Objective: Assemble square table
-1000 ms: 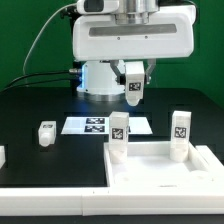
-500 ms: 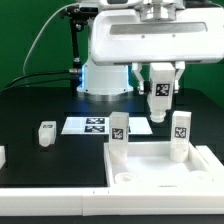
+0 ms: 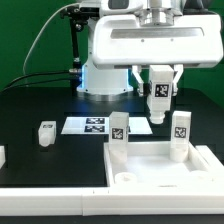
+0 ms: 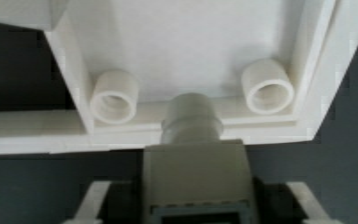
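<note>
The square table's white panel (image 3: 160, 168) lies at the front with two tagged legs (image 3: 119, 136) (image 3: 180, 134) standing upright at its far corners. My gripper (image 3: 160, 80) is shut on a third white tagged leg (image 3: 160, 98) and holds it upright in the air, behind and between the two standing legs. In the wrist view the held leg (image 4: 194, 140) hangs from the gripper (image 4: 197, 205) above the panel's rim (image 4: 87, 140), and the panel's two empty corner sockets show. A fourth leg (image 3: 46, 133) lies loose on the table at the exterior view's left.
The marker board (image 3: 92, 125) lies flat behind the panel. A small white piece (image 3: 2, 156) sits at the exterior view's left edge. The robot's base (image 3: 100, 80) stands at the back on the black table.
The gripper moved toward the exterior view's right with the leg in it, from over the marker board to between the standing legs. In the last half second it barely moved.
</note>
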Robot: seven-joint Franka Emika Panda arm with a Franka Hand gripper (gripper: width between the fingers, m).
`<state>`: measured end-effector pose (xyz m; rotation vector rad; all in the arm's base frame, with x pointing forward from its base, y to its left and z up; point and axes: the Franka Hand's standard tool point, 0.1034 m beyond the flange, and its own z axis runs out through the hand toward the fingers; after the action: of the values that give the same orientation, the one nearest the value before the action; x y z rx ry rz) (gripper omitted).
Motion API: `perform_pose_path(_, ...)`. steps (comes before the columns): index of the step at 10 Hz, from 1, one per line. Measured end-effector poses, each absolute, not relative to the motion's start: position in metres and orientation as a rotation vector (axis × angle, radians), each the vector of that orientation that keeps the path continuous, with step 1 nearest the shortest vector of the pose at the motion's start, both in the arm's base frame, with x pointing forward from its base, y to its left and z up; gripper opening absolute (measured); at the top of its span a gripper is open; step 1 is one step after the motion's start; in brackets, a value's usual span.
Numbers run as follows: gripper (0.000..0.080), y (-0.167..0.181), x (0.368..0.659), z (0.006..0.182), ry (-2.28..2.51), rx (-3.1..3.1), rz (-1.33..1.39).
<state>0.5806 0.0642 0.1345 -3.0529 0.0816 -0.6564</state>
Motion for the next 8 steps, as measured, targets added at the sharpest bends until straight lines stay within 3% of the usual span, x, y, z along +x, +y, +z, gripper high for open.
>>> perform_pose_path(2,0.0282,0.085,0.618,0.135,0.048,-3.045,-0.686)
perform_pose_path(6,0.0282,0.085,0.615,0.129,0.041,-3.051,-0.674)
perform_pose_path(8,0.0282,0.093,0.619,0.113,0.023,-3.060,-0.653)
